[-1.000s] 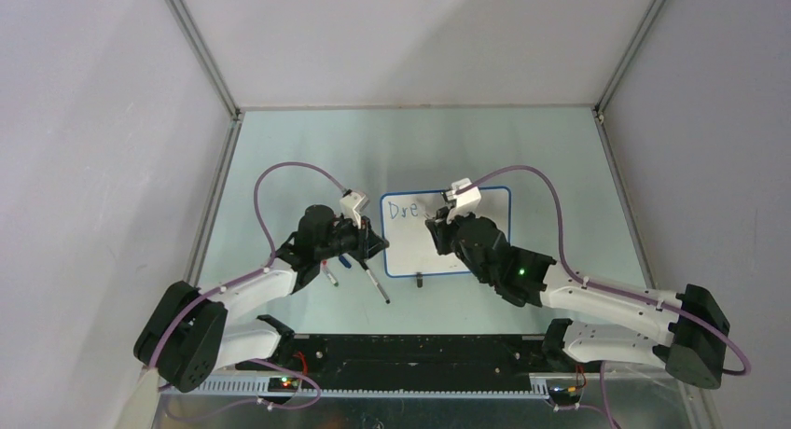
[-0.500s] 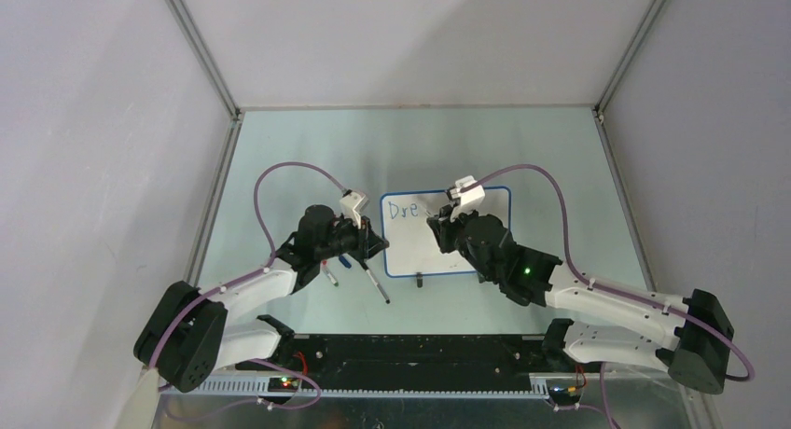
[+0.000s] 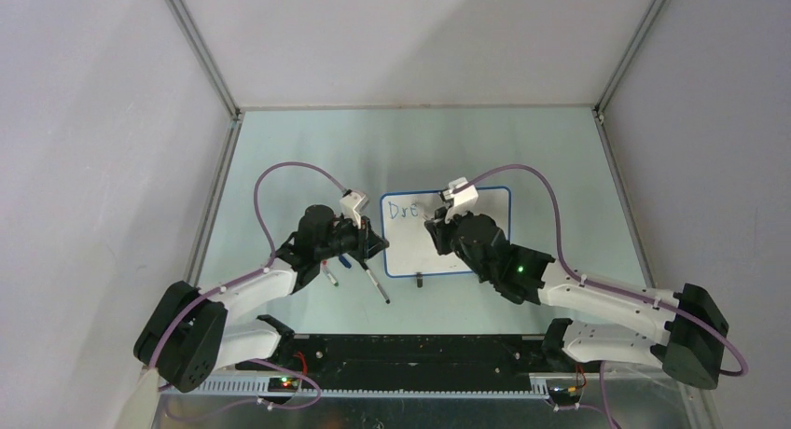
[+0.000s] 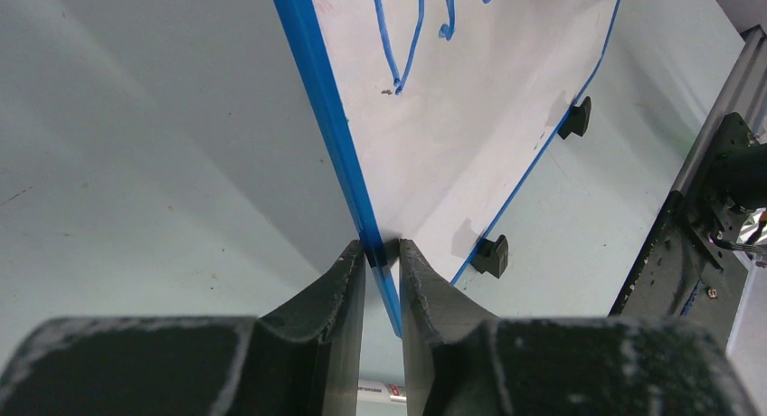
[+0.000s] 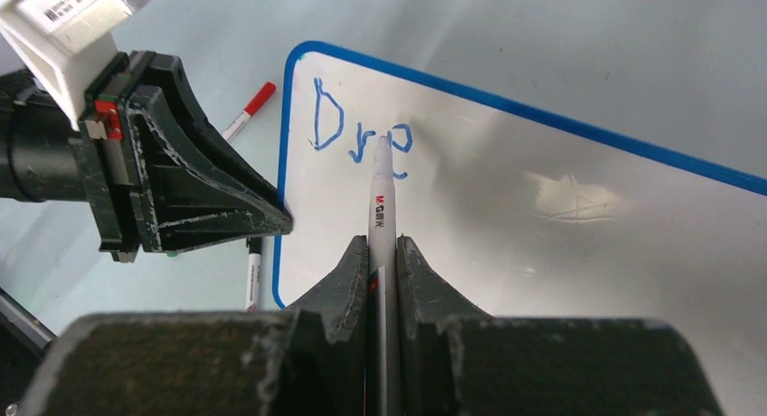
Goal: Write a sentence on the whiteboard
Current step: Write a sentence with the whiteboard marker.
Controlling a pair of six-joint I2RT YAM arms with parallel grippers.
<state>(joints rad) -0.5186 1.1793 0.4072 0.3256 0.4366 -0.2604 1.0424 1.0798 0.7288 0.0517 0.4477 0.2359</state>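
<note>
Writing: "Dre" (image 5: 357,136) is read in thin blue strokes at the upper left corner of the whiteboard (image 3: 410,252); nothing more of the sentence is written.
Marker print: a small red and black mark is printed on the white marker (image 5: 383,199); it reads "M&G", followed by Chinese characters.
Whiteboard: a glossy white face, a thin blue rim and rounded corners are shown; the board is stood up on the pale green table (image 3: 308,149), and two black clip feet (image 4: 493,256) are fixed to its lower long edge.
Right gripper (image 5: 383,246): it is closed tight on the marker, whose tip is set at the "e".
Left gripper (image 4: 382,253): it is narrowed onto the whiteboard's left rim, which is pinched between the fingers.
Loose pens: a red-capped pen (image 5: 249,111) and a second pen (image 5: 253,280) are left just off the whiteboard's left edge.
</note>
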